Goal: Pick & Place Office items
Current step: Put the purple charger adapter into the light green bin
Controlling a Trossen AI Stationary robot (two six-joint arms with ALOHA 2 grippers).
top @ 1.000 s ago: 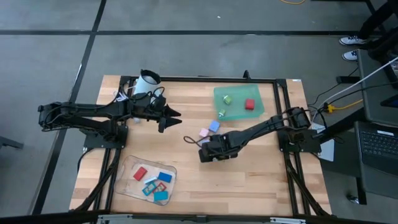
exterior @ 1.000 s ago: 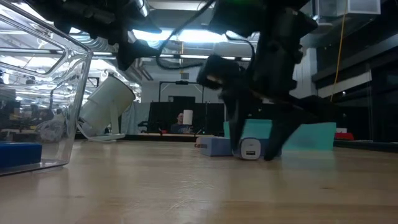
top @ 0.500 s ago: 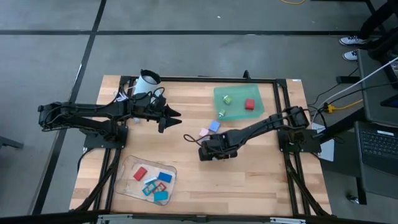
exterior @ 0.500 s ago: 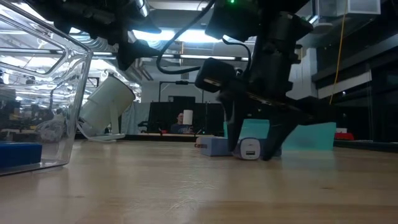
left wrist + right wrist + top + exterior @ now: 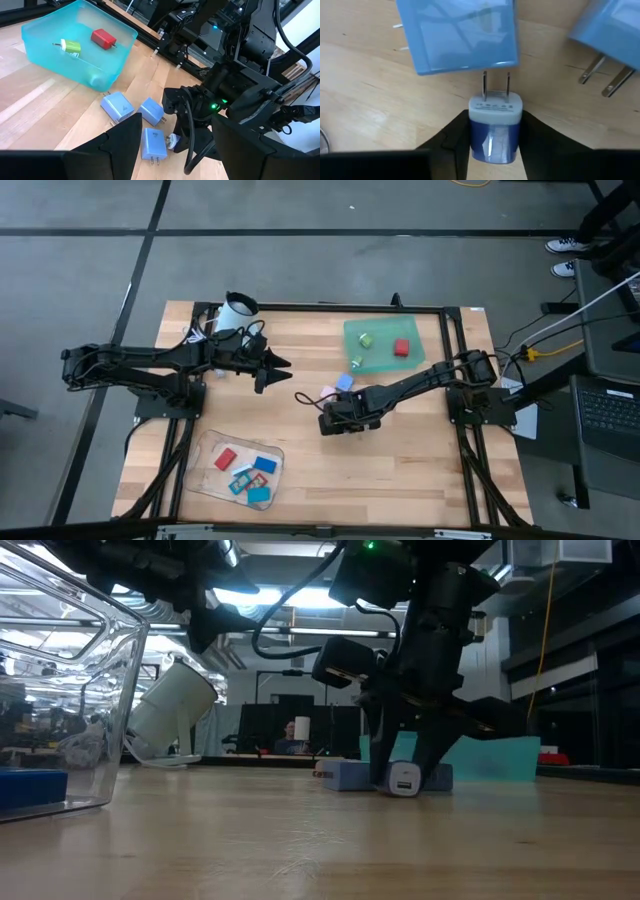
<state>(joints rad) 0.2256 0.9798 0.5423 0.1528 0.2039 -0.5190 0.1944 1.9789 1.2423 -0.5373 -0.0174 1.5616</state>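
Note:
A small white-and-blue charger plug [image 5: 495,127] lies on the wooden table near its middle, prongs toward a light blue charger [image 5: 457,35], and my right gripper [image 5: 495,135] is shut on it. Two more light blue chargers [image 5: 117,106] [image 5: 151,110] lie beside it. The teal tray [image 5: 383,358] at the far right holds two green pieces [image 5: 366,339] and a red piece [image 5: 402,347]. My left gripper [image 5: 272,372] hovers open over the table's left half, with nothing between its fingers. My right gripper pinches the small charger's two side faces [image 5: 471,132] between its two fingers, at the end away from the prongs. The fingers [image 5: 432,755] come down from above at a slight slant. The charger [image 5: 404,780] rests on the table.
A clear container [image 5: 212,480] with red, blue and teal pieces stands at the near left. A white mug [image 5: 238,310] sits by the far left corner, tilted in the low view [image 5: 172,705]. A black frame [image 5: 450,340] runs along the table's edges.
My right gripper's fingers, which stood apart on either side of the small charger, have closed onto it. The charger has stayed on the table. My left arm has kept still.

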